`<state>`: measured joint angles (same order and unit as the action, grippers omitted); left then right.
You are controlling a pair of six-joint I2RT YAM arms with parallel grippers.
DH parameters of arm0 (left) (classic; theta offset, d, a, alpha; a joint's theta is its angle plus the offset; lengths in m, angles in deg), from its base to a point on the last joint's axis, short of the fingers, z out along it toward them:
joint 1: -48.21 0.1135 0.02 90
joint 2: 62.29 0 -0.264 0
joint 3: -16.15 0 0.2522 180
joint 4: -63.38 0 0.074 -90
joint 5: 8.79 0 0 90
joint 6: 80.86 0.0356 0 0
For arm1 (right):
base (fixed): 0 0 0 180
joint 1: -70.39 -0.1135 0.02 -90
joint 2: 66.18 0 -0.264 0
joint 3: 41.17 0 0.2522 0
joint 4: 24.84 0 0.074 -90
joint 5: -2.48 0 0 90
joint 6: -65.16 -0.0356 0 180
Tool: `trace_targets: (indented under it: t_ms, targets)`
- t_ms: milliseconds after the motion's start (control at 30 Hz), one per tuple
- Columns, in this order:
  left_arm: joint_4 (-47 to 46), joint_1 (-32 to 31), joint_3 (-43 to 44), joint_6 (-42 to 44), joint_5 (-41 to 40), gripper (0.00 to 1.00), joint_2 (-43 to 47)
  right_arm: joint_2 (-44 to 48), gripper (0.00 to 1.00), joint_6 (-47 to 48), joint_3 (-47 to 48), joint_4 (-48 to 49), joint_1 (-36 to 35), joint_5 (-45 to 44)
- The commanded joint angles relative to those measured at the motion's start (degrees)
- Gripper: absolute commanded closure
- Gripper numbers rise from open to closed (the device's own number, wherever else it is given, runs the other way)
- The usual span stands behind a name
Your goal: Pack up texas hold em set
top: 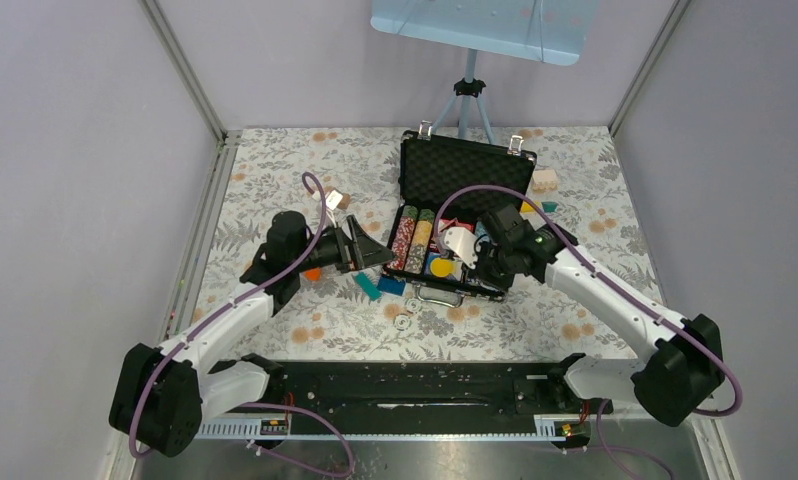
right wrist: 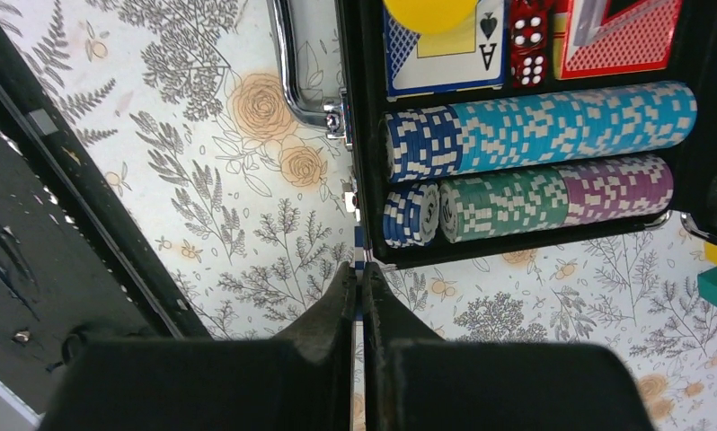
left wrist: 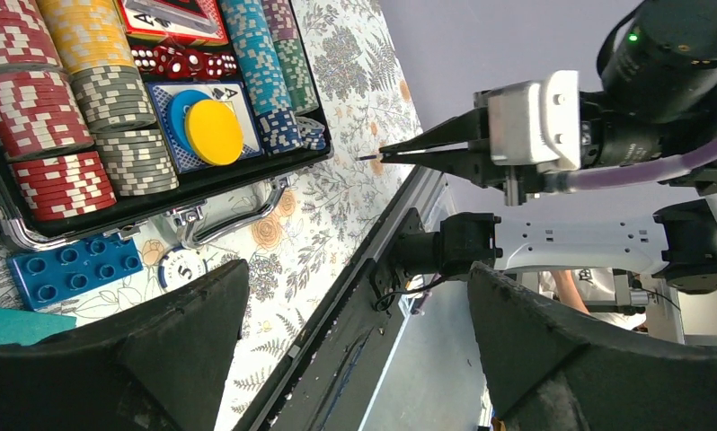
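While the case (top: 465,165) lies open for packing, the right end effector (left wrist: 382,154) pinches a chip (right wrist: 361,251) edge-on at its front corner, ready to slot in, the left end effector (top: 375,250) gaping empty alongside.

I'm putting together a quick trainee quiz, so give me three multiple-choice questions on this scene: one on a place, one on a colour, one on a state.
1. Where does the blue brick lie? A) on the table by the handle of the case B) inside the case C) on a shelf
2. What colour is the disc lying on the blue disc? A) red B) yellow C) green
3. How is the case? A) latched shut B) lid half down C) open, lid upright

1 A: it sits outside the rim. 2 B: the left wrist view shows yellow. 3 C: foam lining and chips are exposed.
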<state>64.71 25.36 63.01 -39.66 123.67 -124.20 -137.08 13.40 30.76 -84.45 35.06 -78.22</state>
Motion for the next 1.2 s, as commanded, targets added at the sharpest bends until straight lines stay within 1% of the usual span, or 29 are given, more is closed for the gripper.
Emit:
trace_targets:
  t_ms: [0, 167, 300, 500, 833, 1167]
  targets:
    - [-0.53, 0.35, 2.23, 1.52, 0.21, 0.09, 1.57, -2.57, 1.00, 4.55, -1.02, 1.56, 1.48, 0.99]
    - [0.07, 0.35, 2.24, 1.77, 0.05, 0.09, 1.69, -6.60, 1.00, 5.19, -0.29, 2.42, 4.24, 3.21]
    - [0.23, 0.35, 2.27, 1.78, 0.05, 0.09, 1.55, -8.91, 1.00, 6.43, 0.58, 2.49, 5.57, 3.14]
    - [0.31, 0.35, 2.23, 1.82, -0.09, 0.09, 1.59, -11.02, 1.00, 6.85, 1.03, 3.58, 6.32, 4.03]
    - [1.02, 0.35, 2.44, 2.21, -0.26, 0.09, 1.59, -13.23, 1.00, 7.19, 0.17, 6.55, 6.59, -1.01]
    - [0.81, 0.35, 2.45, 2.04, -0.17, 0.09, 0.97, -11.53, 1.00, 7.59, -0.94, 9.74, 6.62, -6.45]
